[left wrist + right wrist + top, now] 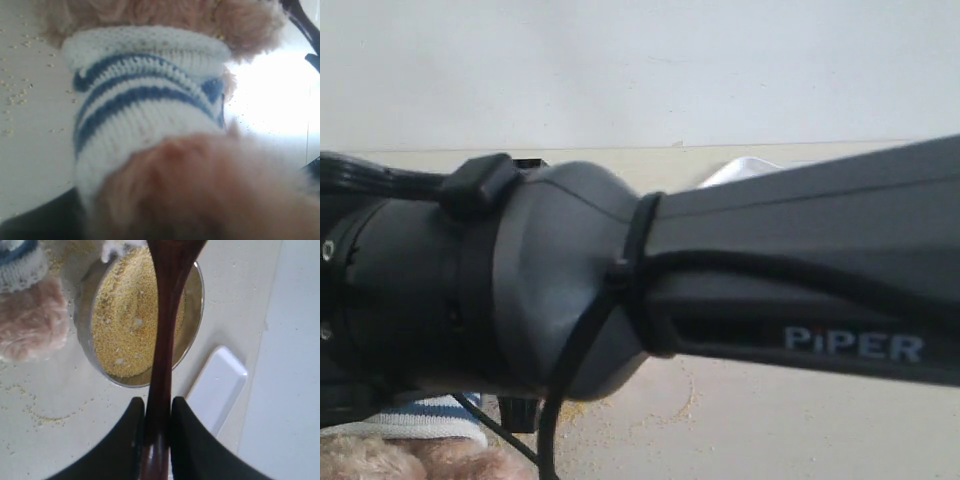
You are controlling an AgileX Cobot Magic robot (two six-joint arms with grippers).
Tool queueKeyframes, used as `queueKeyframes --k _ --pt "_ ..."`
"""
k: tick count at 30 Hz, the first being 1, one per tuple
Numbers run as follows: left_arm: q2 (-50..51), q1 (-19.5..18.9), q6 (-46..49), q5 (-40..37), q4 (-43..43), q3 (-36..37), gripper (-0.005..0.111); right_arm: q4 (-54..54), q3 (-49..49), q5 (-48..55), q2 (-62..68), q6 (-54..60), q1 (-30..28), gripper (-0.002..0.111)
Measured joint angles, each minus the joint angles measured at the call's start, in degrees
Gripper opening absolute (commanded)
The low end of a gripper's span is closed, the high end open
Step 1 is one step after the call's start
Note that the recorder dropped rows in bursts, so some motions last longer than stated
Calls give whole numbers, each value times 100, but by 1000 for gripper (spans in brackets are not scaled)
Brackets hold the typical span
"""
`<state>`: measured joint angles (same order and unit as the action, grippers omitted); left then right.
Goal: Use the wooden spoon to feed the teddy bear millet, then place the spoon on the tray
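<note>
In the right wrist view my right gripper (157, 402) is shut on the slim handle of the dark wooden spoon (165, 315). The spoon reaches out over the steel bowl (85, 342) heaped with yellow millet (125, 315); its tip runs off the frame. The teddy bear's fluffy paw (30, 322) and striped cuff lie beside the bowl. A white tray (217, 387) lies on the bowl's other side. The left wrist view is filled by the teddy bear (150, 100), its fur burying my left gripper's fingers, which grip it. The bear (410, 445) shows low left in the exterior view.
A dark arm link (720, 270) close to the exterior camera blocks most of that view. Loose millet grains (620, 410) are scattered on the beige table. A corner of the tray (745, 168) peeks over the arm. A paler surface (290, 365) lies beyond the tray.
</note>
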<state>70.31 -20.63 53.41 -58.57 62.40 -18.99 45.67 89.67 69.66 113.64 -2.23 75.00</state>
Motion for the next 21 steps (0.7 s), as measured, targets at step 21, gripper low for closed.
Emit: queueKeyframes --k 21 --pt "0 0 0 0 0 0 5 -631 -398 -5 -935 -108 -926 8"
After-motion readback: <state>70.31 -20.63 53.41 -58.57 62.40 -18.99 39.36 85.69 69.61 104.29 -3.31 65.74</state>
